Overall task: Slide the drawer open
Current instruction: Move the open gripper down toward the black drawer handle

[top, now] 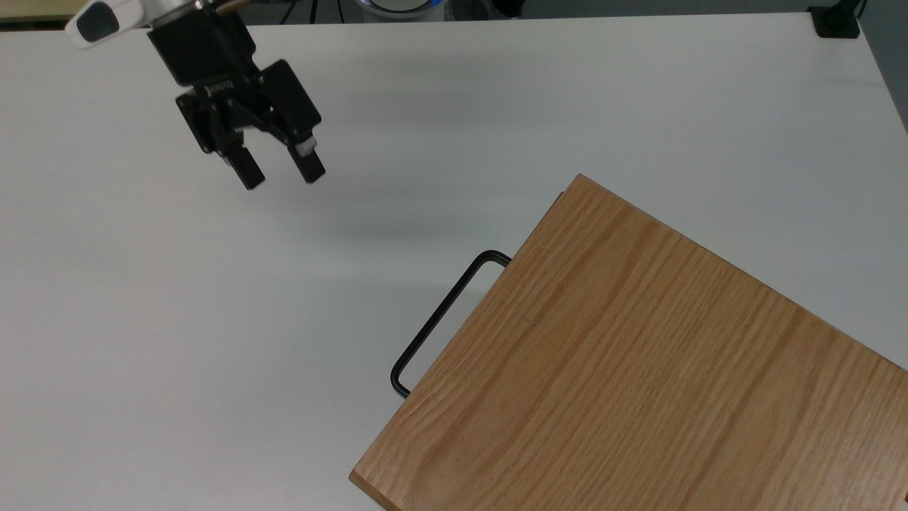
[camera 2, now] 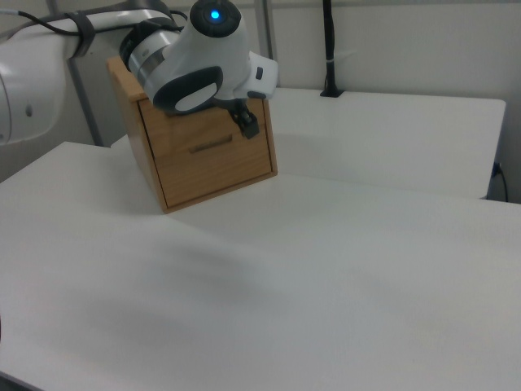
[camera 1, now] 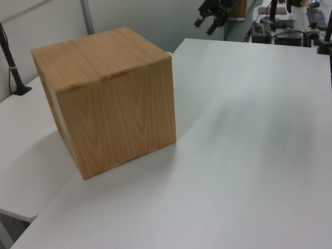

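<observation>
The drawer (camera 2: 203, 134) sits shut in the front of a light-oak cabinet (camera 2: 244, 167), its thin black handle (camera 2: 210, 147) lying across the front board. From above, the same U-shaped handle (top: 440, 319) juts out from under the cabinet top (top: 638, 355) towards the top view's left. My gripper (top: 282, 174) hangs open and empty over the white table, well up and to the top view's left of the handle, fingers pointing down-right. In the left view the gripper (camera 1: 205, 26) is beyond the cabinet (camera 1: 114, 98). In the right view the gripper (camera 2: 247, 126) is partly hidden by my white wrist.
The white table (top: 177, 319) spreads wide around the cabinet. A black post base (top: 837, 21) stands at the top view's upper right corner. My white arm (camera 2: 195, 57) crosses in front of the cabinet in the right view. Desks with equipment (camera 1: 290, 31) lie beyond the table.
</observation>
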Controlling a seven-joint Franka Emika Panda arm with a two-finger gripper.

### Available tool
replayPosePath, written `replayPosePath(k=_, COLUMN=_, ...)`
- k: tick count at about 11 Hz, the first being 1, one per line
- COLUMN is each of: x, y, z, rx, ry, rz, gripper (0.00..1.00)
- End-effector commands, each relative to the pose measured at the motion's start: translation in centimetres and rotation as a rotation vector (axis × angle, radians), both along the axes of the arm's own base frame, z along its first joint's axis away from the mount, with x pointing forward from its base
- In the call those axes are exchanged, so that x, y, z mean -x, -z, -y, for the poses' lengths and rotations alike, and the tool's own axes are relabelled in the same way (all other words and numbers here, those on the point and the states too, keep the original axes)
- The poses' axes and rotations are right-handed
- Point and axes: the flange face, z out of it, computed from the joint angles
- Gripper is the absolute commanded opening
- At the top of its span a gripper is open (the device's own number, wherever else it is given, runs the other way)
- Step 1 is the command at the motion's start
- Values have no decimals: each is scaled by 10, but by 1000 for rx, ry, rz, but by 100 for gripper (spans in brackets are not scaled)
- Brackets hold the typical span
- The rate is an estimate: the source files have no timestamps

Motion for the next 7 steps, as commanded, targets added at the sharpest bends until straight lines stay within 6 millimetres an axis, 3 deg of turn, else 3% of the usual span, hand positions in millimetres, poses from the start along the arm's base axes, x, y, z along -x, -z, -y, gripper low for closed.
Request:
replayPosePath(k=1, x=-23, y=-1, z=-42, rx=-94, ry=172, rz=52, gripper=100)
replayPosePath(k=2, x=-25, y=-1, z=-61, rx=-72, ry=143, rz=57, gripper=100)
replayPosePath(k=3, x=-27, y=3, z=-69, rx=-32, ry=122, rz=49, gripper=100)
replayPosePath(k=5, x=-36, y=24, z=-91, rx=-25, ry=94, rz=16, gripper=77)
replayPosePath(k=6, x=-46, y=19, z=-93, rx=-45, ry=130, rz=16, gripper=61)
replayPosePath(k=7, x=-56, y=23, z=-95, rx=-72, ry=166, rz=4, gripper=55)
